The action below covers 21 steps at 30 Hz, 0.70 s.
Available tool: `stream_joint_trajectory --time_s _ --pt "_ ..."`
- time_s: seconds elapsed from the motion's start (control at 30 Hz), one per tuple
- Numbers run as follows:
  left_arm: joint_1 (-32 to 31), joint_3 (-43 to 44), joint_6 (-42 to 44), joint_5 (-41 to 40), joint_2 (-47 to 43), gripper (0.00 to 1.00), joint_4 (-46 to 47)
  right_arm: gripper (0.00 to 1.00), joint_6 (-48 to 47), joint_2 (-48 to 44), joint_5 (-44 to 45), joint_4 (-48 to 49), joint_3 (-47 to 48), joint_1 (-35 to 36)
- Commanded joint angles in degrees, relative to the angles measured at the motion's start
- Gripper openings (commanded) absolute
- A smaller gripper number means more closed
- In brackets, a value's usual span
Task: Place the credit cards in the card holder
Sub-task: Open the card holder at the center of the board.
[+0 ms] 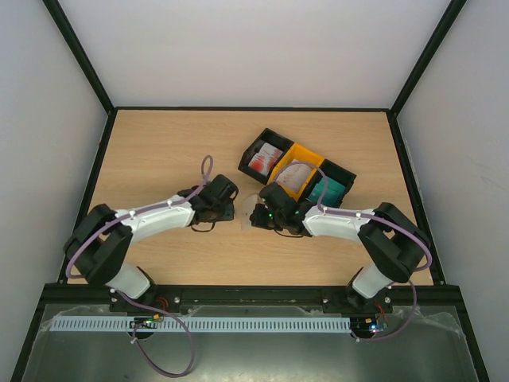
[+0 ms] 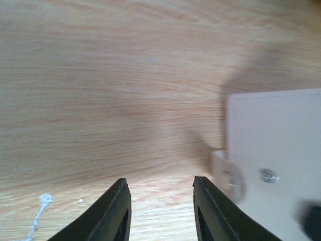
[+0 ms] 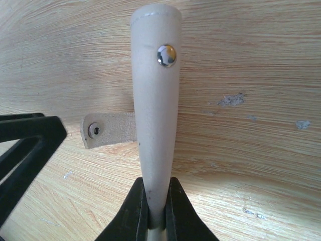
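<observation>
A pale wood-grain table (image 1: pixel 159 151) lies inside a black frame (image 1: pixel 254 109), with plain white walls (image 1: pixel 254 48) rising on three sides; three open bins stand touching in a slanted row near the table's far right corner: a black bin (image 1: pixel 253 145) nearest the far edge, an orange bin (image 1: pixel 305 151) in the middle, a second black bin (image 1: pixel 339 169) nearest the right edge; a white perforated strip (image 1: pixel 238 325) runs along below the near edge; close up, pale scuffs (image 3: pixel 230 99) fleck the wood, and a white thread-like mark (image 2: pixel 44 200) lies on it
</observation>
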Motion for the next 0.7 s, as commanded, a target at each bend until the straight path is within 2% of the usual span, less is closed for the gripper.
stream_joint_trajectory --time_s 0.0,0.2,0.37,0.5,0.67 --pt "1.3 -1.0 0.0 4.9 -4.2 0.42 2.7 0.02 0.2 -0.7 -0.3 0.1 0.4 0.2" --pt "3.3 -5.0 0.4 14.4 -5.0 0.54 10.0 0.02 0.3 -0.4 -1.2 1.0 0.0 0.2" --pt "3.6 -4.8 1.2 19.5 -2.0 0.58 12.7 0.02 0.6 -0.1 -1.9 1.3 -0.3 0.2" --pt "3.7 -3.3 2.0 19.1 1.1 0.54 12.2 0.02 0.6 0.9 -2.6 1.4 -0.4 0.2" --pt "4.1 -2.6 2.8 19.3 3.8 0.4 11.3 0.02 0.7 1.0 -2.4 1.4 -0.6 0.2"
